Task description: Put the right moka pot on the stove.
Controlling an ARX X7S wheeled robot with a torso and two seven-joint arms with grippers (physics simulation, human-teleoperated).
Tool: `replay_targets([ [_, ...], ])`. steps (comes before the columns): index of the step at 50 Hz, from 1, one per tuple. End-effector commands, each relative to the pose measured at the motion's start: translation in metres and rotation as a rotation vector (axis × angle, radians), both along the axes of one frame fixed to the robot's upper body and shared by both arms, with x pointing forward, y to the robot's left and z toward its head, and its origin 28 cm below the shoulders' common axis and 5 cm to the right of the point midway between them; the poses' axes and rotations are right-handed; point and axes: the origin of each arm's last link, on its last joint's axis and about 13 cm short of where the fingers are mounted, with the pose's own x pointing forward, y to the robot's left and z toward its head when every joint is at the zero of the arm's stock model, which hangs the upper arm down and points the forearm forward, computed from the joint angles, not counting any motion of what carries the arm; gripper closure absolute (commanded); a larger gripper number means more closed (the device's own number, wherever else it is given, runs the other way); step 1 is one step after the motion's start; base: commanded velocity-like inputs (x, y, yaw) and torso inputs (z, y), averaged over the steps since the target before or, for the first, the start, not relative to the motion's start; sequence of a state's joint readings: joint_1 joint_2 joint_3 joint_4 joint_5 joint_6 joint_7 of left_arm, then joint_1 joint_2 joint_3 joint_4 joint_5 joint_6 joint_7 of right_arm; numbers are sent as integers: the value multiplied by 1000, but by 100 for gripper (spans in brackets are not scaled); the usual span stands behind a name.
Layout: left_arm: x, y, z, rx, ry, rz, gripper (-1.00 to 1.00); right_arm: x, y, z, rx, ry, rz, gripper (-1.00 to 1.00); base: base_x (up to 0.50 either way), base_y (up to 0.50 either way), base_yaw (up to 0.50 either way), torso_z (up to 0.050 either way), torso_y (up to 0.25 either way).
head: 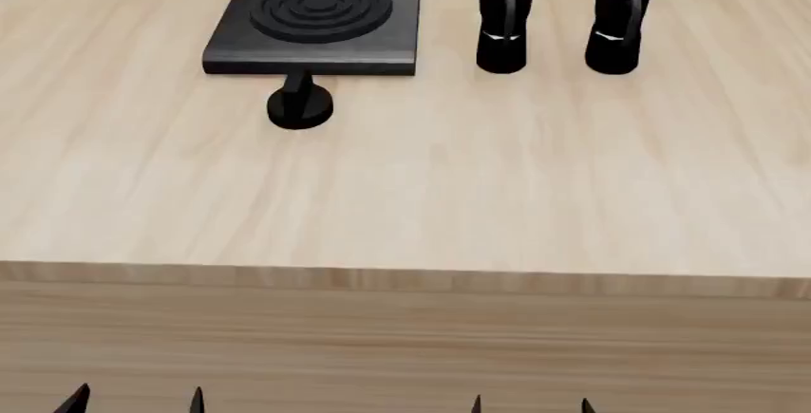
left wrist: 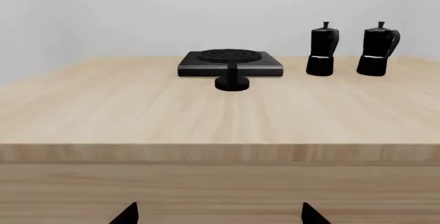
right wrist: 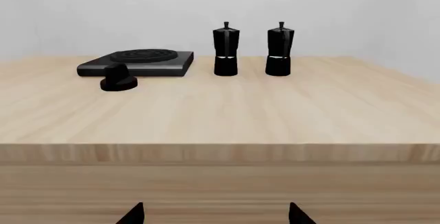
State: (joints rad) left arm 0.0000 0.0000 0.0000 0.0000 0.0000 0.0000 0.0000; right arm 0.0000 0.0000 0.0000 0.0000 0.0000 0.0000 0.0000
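The right moka pot (head: 617, 18) is small, glossy black and stands upright at the table's far right; it also shows in the left wrist view (left wrist: 376, 50) and the right wrist view (right wrist: 278, 49). An identical pot (head: 504, 20) stands just left of it. The stove (head: 317, 22), a flat black slab with ring burner, lies just left of the pots. My left gripper (head: 136, 402) and right gripper (head: 530, 405) are open and empty, low in front of the table's front edge, far from the pots. Only the fingertips show.
A small black round knob (head: 300, 104) sits on the wooden table (head: 507, 195) just in front of the stove. The table's front face (head: 405, 347) stands between the grippers and the tabletop. A pale wall lies behind the table.
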Motion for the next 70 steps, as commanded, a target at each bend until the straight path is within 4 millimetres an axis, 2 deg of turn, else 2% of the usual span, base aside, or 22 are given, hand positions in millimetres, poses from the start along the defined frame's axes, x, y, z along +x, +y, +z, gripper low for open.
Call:
replay_targets([
  [1, 0, 0, 0, 0, 0, 0, -100, 0, 0, 0, 0, 0, 0, -100, 0, 0, 0, 0, 0],
  [18, -5, 1, 3, -24, -38, -47, -100, -5, -2, -2, -9, 6, -26, -100, 0, 0, 0, 6, 0],
  [34, -4, 1, 2, -32, -34, -45, -100, -5, -4, -4, 0, 5, -27, -100, 0, 0, 0, 37, 3],
  [38, -4, 1, 3, -34, -35, -44, -100, -4, -3, 7, 3, 1, -23, -100, 0, 0, 0, 38, 4],
  [65, -3, 1, 2, -26, -46, -28, -100, -5, -2, 9, 9, -5, -25, -100, 0, 0, 0, 41, 20],
  [70, -2, 1, 2, -24, -49, -19, -100, -6, -2, 10, 1, -9, -26, -100, 0, 0, 0, 0, 0],
])
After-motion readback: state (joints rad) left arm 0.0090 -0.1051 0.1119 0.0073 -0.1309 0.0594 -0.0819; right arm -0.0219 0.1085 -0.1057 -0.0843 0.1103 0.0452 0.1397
